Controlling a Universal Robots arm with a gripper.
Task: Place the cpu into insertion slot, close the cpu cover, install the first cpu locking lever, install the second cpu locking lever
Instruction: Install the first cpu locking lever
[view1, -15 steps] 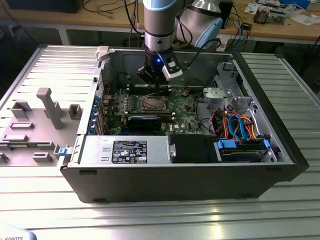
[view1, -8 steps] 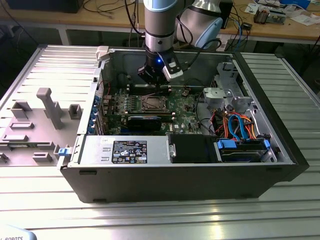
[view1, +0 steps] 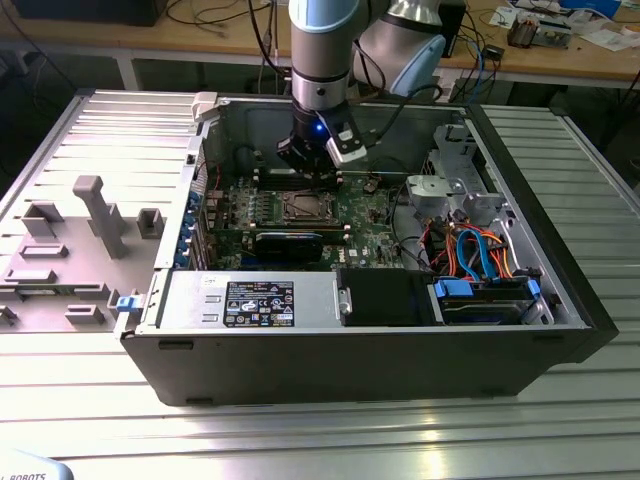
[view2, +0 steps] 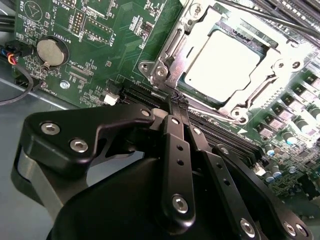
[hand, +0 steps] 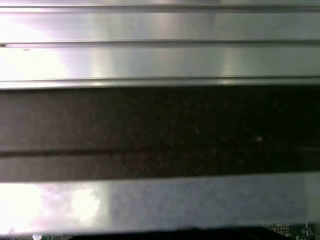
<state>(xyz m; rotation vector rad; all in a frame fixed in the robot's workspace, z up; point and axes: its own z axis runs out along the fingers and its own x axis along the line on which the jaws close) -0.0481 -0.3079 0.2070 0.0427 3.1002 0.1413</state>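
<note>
The cpu (view2: 222, 60) lies flat in the insertion slot (view1: 303, 207) on the green motherboard, its pale metal top showing. The cpu cover (view2: 169, 54) is folded down around it as a silver frame. A thin wire locking lever (view2: 257, 92) runs along one side of the socket. My gripper (view2: 178, 102) is shut, its two black fingers (view2: 172, 135) pressed together with their tips at the socket's corner edge. In the exterior view the gripper (view1: 310, 168) hangs inside the open case, just behind the socket.
Long black memory slots (view2: 225, 137) run beside the socket. A coin battery (view2: 50, 52) sits on the board. A power supply (view1: 250, 300), a drive cage (view1: 480, 295) with blue and orange cables, and case walls surround the board. A grey fixture tray (view1: 70, 250) lies on the exterior view's left.
</note>
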